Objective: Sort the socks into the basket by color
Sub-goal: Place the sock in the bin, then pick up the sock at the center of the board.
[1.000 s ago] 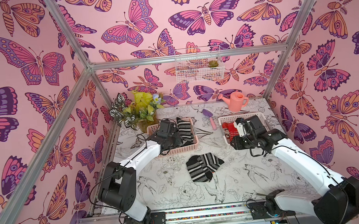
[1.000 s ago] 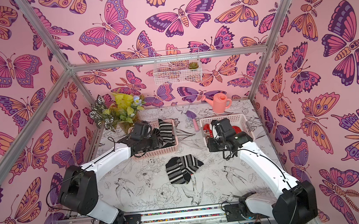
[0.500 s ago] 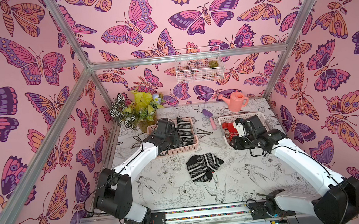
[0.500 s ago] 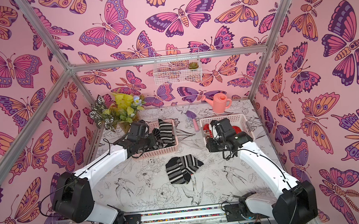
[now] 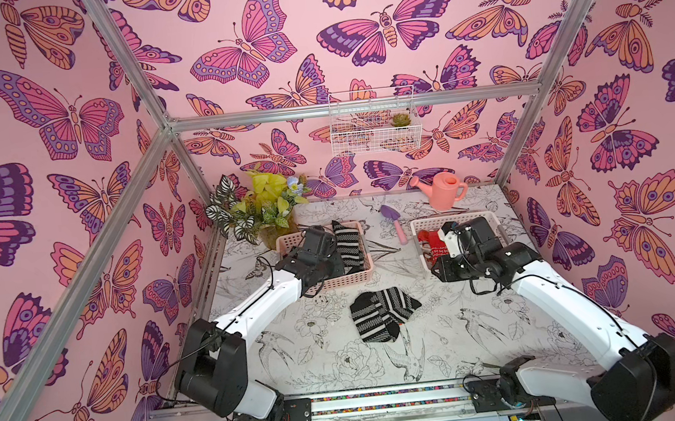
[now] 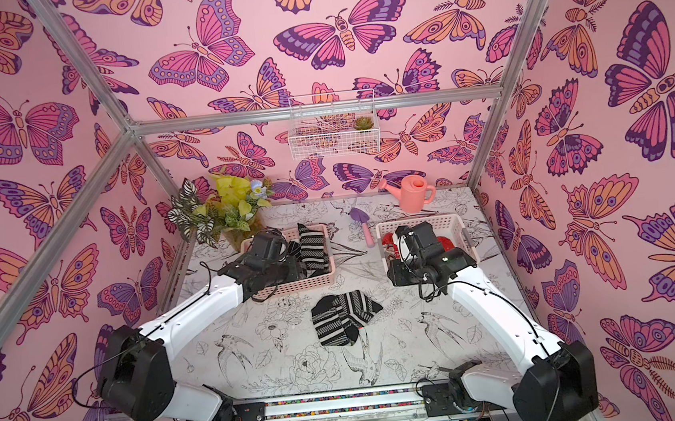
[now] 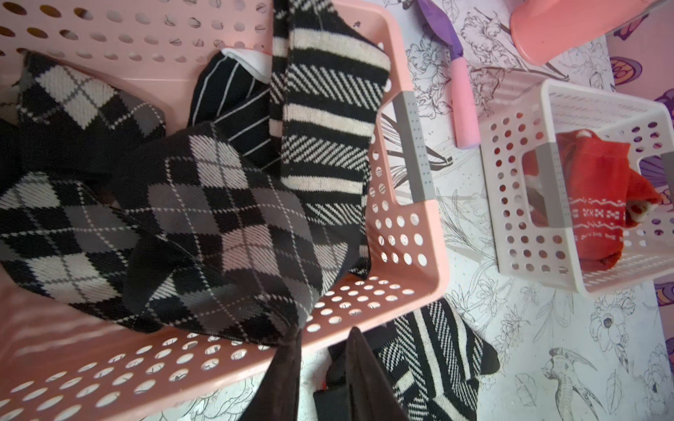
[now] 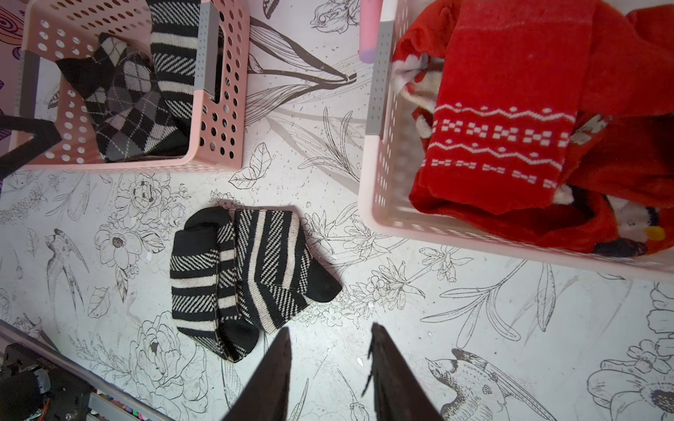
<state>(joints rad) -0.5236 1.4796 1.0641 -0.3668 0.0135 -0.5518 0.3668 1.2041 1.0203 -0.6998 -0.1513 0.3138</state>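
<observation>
Currently I note the striped socks bunched on the table just outside the pink basket's near wall, lying roughly along it, my left gripper, jaws apart and empty, over that wall and judged nearer than the right gripper, likewise apart and empty.

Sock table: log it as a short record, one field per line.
dark-sock basket: holds argyle and striped black-and-white socks
red-sock basket: holds red socks with white patterns
loose on table: striped pile, black and white, bunched in front of the gap between the baskets
left gripper: open, empty, at the dark-sock basket's front edge
right gripper: open, empty, above the table by the red-sock basket
left to sort: the striped pile
</observation>
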